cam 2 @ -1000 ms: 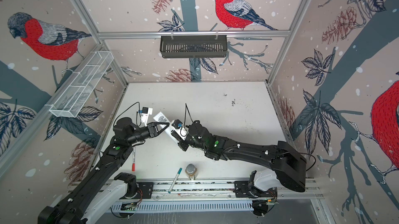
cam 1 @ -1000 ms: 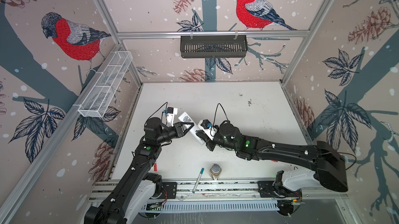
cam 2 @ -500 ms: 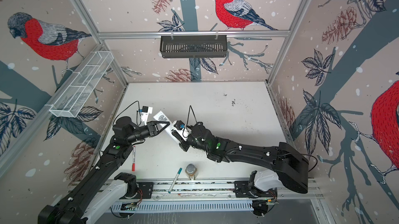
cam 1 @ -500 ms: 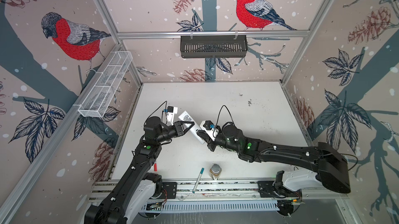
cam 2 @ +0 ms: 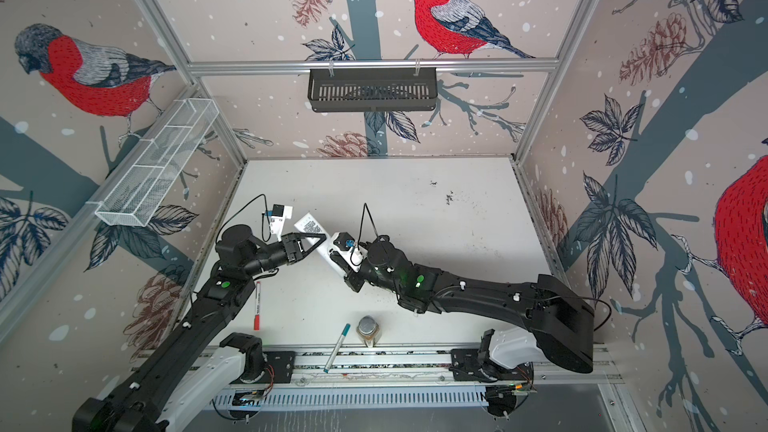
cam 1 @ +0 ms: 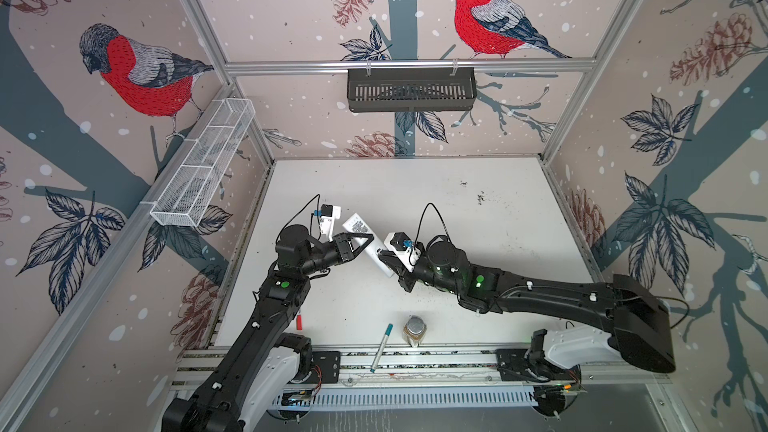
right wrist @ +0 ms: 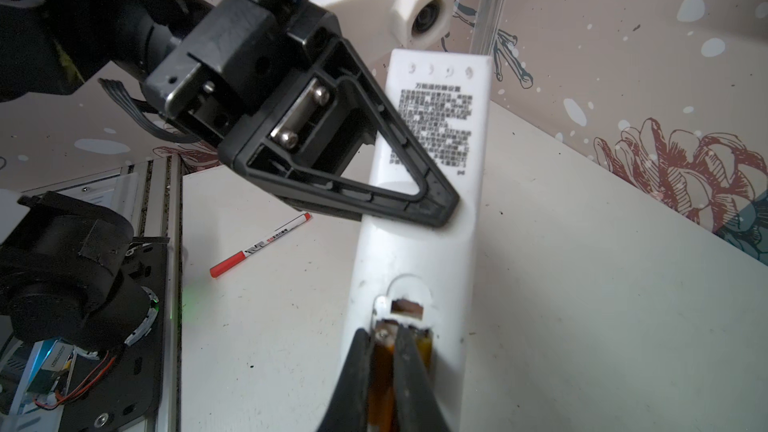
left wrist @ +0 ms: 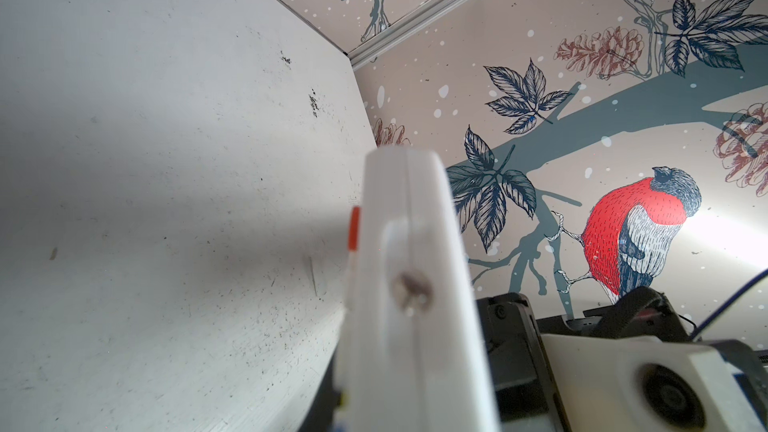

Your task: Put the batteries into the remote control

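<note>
My left gripper point(cam 1: 369, 241) point(cam 2: 322, 238) is shut on the remote control point(cam 1: 356, 227) point(cam 2: 308, 226) and holds it tilted above the table, back side with printed label up. In the right wrist view the left gripper's black triangular fingers point(right wrist: 415, 184) clamp the remote control point(right wrist: 440, 134) across its middle. My right gripper point(right wrist: 384, 336) is shut on an orange battery point(right wrist: 380, 371), its tip at the open battery bay. A second orange battery point(right wrist: 426, 346) lies in the bay beside it. In the left wrist view the remote control point(left wrist: 407, 284) fills the centre, blurred.
A red-capped marker point(cam 1: 299, 321) point(right wrist: 257, 247) lies by the left arm. A teal pen point(cam 1: 381, 346) and a metal-lidded jar point(cam 1: 414, 330) sit near the front rail. A black basket point(cam 1: 411, 89) hangs on the back wall, a white mesh tray point(cam 1: 203, 163) on the left wall.
The right arm has shifted only slightly at the remote's end. The left gripper and the remote have stayed in place, and both grips are unchanged.
</note>
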Tool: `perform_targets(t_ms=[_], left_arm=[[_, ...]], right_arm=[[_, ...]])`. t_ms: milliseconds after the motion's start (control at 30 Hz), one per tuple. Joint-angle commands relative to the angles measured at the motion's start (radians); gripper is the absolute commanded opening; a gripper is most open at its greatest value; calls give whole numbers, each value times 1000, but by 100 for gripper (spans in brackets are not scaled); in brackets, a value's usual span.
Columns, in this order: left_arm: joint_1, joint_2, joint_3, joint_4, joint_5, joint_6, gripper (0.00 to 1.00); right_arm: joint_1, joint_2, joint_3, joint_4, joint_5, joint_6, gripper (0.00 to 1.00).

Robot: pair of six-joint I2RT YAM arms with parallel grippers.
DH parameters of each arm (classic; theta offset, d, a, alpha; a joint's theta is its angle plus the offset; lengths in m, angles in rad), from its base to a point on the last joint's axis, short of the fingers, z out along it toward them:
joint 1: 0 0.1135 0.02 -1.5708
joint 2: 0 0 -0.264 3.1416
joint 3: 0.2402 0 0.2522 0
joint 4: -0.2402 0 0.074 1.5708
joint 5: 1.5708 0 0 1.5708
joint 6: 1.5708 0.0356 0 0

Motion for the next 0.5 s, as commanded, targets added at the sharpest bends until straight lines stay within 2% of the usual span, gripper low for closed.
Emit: perform_targets(t_ms=[0,233,467], left_arm=[[3,-22,27,270,130,-90,0],[3,-29,32,243,139,-53,0],[3,-28,27,220,152,-20,0]], right_arm=[[6,31,-12,-400,-4,-22,12],[10,68,25,-475,43,-10,15],[-2,67,49,-423,29,4,19]])
